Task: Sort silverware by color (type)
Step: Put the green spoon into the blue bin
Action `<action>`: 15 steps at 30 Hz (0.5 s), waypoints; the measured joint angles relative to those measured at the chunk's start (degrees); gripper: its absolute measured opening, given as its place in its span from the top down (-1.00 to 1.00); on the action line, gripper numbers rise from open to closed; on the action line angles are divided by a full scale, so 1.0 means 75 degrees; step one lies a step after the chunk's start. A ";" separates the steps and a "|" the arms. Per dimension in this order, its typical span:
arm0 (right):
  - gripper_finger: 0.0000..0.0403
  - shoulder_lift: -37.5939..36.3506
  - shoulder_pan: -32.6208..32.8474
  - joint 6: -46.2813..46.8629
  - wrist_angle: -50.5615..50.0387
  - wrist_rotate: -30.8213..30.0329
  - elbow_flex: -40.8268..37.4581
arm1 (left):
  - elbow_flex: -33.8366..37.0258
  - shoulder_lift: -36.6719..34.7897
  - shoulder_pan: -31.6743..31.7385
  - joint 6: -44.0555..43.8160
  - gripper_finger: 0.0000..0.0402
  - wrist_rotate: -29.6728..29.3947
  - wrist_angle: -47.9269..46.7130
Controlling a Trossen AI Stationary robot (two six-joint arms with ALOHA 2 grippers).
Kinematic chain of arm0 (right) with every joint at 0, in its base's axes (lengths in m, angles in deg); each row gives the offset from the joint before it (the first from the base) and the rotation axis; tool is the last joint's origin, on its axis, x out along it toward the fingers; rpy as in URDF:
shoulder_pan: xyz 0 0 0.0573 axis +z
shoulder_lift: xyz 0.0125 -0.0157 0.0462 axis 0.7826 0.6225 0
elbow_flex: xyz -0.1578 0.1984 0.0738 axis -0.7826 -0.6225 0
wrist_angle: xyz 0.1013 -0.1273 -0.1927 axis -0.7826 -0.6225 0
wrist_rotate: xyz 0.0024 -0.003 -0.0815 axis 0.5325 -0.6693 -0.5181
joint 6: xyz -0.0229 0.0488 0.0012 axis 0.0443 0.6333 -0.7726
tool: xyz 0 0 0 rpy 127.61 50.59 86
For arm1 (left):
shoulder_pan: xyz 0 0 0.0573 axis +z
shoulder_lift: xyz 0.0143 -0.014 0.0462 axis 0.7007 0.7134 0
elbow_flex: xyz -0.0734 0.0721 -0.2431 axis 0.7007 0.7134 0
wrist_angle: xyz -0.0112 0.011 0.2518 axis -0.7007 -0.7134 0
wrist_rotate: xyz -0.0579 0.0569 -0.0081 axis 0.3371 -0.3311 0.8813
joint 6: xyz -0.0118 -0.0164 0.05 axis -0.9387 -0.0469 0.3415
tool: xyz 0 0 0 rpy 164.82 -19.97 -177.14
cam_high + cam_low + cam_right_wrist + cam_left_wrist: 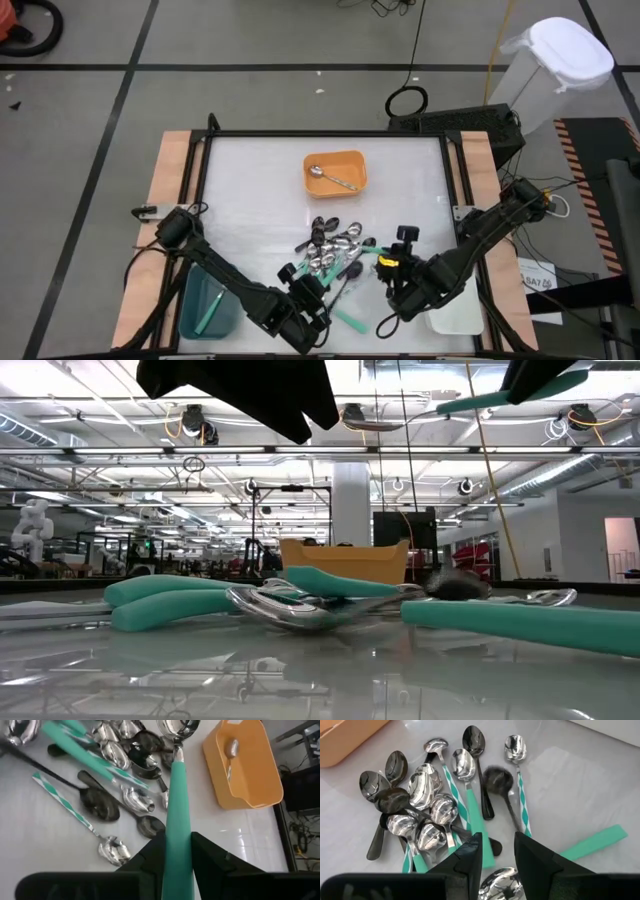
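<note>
A teal-handled spoon (177,815) is clamped by its handle between the fingers of the right gripper (397,300) and held above the table (250,190), on the right side of the spoon pile (335,252). The left gripper (310,315) hangs near the edge of the pile away from the orange tray — its fingers (470,857) are parted, and a shiny spoon bowl (500,882) shows in the gap, though whether it is gripped cannot be told. In the pile, teal-handled, all-silver and black spoons lie crossed over one another. One silver spoon (330,177) lies inside the orange tray. A teal tray (207,305) beside the left arm holds one teal-handled piece; a white tray (462,318) lies under the right arm.
</note>
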 joint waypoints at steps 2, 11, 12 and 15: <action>0.65 0.0000 0.0166 0.0269 0.0012 -0.0265 -0.0034 | 0.0000 0.0000 0.0000 0.0032 0.44 0.0000 0.0000; 0.65 -0.0003 0.0944 0.1589 0.0792 -0.1633 -0.0562 | 0.0000 0.0000 0.0063 0.0199 0.44 -0.0009 0.0003; 0.65 0.0000 0.1008 0.1612 0.1025 -0.1796 -0.0650 | 0.0000 0.0000 0.0095 0.0228 0.44 -0.0012 0.0013; 0.65 0.0002 0.1186 0.1612 0.1711 -0.2418 -0.0921 | 0.0000 0.0000 0.0190 0.0256 0.44 -0.0039 0.0101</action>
